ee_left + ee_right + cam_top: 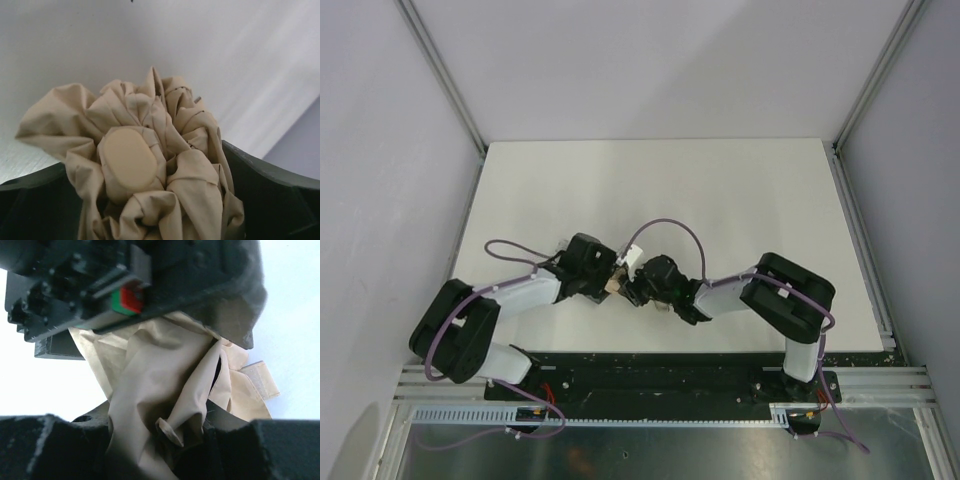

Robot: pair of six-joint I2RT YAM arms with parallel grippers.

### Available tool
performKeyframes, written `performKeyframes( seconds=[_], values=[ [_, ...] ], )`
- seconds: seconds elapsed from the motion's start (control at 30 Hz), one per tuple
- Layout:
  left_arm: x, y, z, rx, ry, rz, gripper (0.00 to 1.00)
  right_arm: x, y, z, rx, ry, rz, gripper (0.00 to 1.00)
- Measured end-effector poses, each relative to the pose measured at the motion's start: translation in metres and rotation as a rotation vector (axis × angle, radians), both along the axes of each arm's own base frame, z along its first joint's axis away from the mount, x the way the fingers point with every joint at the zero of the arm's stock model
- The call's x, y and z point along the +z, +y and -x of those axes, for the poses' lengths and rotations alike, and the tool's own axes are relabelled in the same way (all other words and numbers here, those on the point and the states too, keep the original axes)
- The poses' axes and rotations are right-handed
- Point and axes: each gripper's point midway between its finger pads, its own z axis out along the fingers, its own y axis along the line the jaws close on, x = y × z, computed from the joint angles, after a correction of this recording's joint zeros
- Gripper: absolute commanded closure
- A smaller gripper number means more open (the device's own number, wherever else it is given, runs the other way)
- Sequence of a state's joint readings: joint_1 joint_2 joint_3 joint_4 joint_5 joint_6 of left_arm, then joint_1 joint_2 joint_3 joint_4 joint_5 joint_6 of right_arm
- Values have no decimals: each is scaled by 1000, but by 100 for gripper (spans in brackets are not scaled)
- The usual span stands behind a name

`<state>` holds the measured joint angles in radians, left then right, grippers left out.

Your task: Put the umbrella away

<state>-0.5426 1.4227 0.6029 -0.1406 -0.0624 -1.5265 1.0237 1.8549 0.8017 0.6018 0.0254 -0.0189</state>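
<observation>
The umbrella (pixel 613 286) shows only as a small tan patch between the two gripper heads near the table's front middle. In the left wrist view the umbrella (pixel 165 120) is a crumpled beige bundle with an oval tan cap (pixel 129 157) facing the camera. It fills the gap of my left gripper (pixel 150 197), whose dark fingers (pixel 270 185) stand wide apart. My right gripper (pixel 160 452) is closed onto a fold of the umbrella (pixel 150 380) from the opposite side. A flat beige strap (pixel 257 382) hangs out to the right. The shaft and ribs are hidden.
The white table (pixel 720 200) stretches back to grey walls, with aluminium posts (pixel 445 75) at both far corners. The left arm's dark wrist body (pixel 125 285) hangs close above the right gripper. A black mounting rail (pixel 660 370) runs along the near edge.
</observation>
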Motion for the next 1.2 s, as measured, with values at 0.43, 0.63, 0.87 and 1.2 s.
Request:
performKeyframes(
  seconds=[0.43, 0.63, 0.87, 1.2],
  values=[
    [9, 3, 4, -128, -239, 97, 23, 4, -4, 13, 163, 256, -139, 100],
    [5, 1, 2, -169, -266, 93, 78, 4, -8, 21, 186, 350, -166, 100],
    [20, 2, 3, -163, -350, 147, 100, 10, -8, 28, 172, 386, -167, 36],
    [61, 19, 13, -221, -606, 131, 100, 132, -39, 20, -21, 454, -343, 1]
  ],
)
